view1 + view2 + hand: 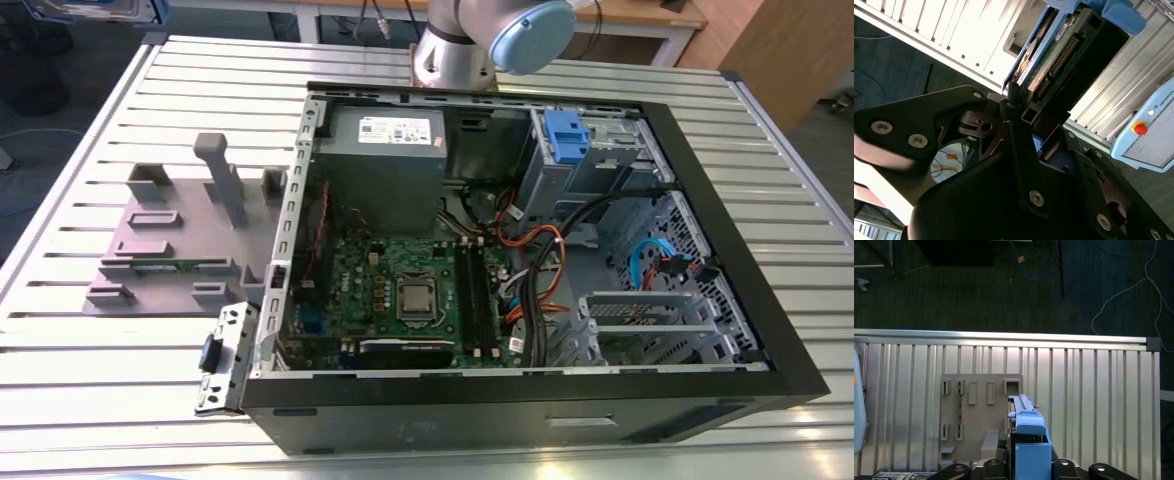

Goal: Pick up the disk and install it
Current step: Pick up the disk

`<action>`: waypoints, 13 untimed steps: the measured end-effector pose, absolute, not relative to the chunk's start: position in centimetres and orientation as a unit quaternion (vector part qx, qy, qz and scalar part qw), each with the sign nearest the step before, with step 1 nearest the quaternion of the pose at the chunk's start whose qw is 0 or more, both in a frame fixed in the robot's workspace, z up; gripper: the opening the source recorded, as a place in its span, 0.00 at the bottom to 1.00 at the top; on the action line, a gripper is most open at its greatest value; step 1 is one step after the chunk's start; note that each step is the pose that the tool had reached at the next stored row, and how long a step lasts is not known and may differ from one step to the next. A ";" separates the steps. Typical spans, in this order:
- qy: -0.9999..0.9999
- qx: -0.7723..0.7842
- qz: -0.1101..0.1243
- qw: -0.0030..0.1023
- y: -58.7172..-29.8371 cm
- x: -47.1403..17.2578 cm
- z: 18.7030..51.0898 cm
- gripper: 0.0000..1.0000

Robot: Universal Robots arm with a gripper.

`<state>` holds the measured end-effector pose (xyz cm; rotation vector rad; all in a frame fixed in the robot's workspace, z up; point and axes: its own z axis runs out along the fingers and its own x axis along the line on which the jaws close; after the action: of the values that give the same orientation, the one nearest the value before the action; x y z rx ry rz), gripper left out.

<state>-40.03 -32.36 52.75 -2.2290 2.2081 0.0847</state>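
The disk point(1054, 55) is a flat drive with a green circuit-board face and a blue plastic bracket. My gripper point(1015, 102) is shut on its upper edge, with a black finger on each side. In the first wrist view the disk point(1026, 432) stands on edge between the fingers point(996, 467), high above the slatted table and just beside the grey stand point(981, 412). At the exterior view's top left corner a blue-framed silver slab point(94, 10) is cut off by the picture's edge. The open computer case point(534, 250) lies on the table with a blue-tabbed drive cage point(567, 140) at its far side.
A grey stand with upright posts point(187, 230) sits at the exterior view's left of the case. Inside the case are a grey power-supply box point(384, 150), a motherboard point(414, 295) and cable bundles point(534, 270). A pendant with a red button point(1149, 135) lies by the table. Beyond the table's edge point(1004, 334) is floor with cables.
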 end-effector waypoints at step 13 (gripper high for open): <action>0.703 -0.710 0.027 0.001 -32.4 -40.0 53.0 0.37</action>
<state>-40.02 -32.36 53.02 -2.2290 2.2080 0.0847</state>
